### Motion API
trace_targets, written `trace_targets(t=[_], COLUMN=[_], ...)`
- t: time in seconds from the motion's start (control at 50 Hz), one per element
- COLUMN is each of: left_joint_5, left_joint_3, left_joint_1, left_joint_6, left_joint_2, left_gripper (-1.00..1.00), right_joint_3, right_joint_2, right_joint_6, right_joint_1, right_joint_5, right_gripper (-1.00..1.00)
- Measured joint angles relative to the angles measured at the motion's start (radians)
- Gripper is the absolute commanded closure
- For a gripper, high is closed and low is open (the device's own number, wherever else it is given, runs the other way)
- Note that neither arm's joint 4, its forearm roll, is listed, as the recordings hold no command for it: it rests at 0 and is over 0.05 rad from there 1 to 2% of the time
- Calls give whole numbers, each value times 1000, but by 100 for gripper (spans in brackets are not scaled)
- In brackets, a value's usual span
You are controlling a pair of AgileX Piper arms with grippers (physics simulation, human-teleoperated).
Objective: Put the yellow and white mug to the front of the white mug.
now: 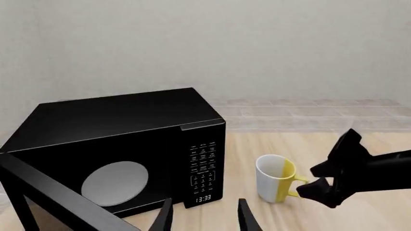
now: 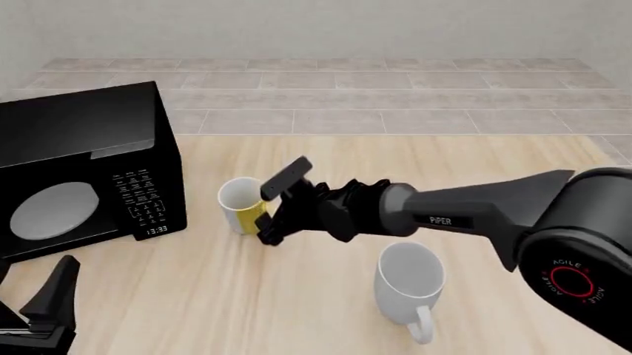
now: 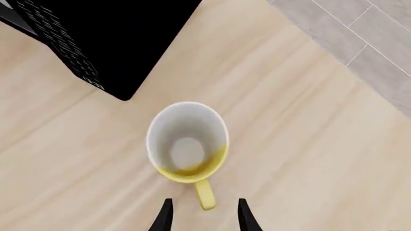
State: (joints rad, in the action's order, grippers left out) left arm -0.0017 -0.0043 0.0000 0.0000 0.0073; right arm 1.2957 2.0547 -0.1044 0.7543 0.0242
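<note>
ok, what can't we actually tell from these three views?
- Front view: the yellow and white mug has its handle hidden behind the right gripper.
- Whether the fingers touch the handle: the right wrist view cuts off at the fingertips.
- Left gripper: only the fingertips show, at the frame edge; open, nothing between them.
- Microwave: left side cropped in the front view.
- White mug: appears only in the front view.

Even, bright, diffuse light fills all three renders, with no visible source and almost no cast shadows on the surface. No glare or blur appears; edges stay crisp throughout. The black microwave beyond the right gripper shows only a faint sheen.
</note>
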Motion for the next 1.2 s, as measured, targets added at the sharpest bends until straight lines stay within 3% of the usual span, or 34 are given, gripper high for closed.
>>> trace_targets(t=[0.4,0.42,0.82,1.2], left_joint_5=[0,0,0,0], left_joint_3=[0,0,0,0], left_joint_1=[0,0,0,0], left_joint_6=[0,0,0,0], left_joint_2=[0,0,0,0], left_gripper=[-100,-100,-100,-100], right_joint_3=[-3,-3,-15,-52], right_joint_2=[66,69,53,-65], right_joint_6=[31,32,15,-25], right_joint_1=[8,9,-2,-33], right_joint_5=[-32,-33,-35,-16], right_gripper=[-100,100,100,100])
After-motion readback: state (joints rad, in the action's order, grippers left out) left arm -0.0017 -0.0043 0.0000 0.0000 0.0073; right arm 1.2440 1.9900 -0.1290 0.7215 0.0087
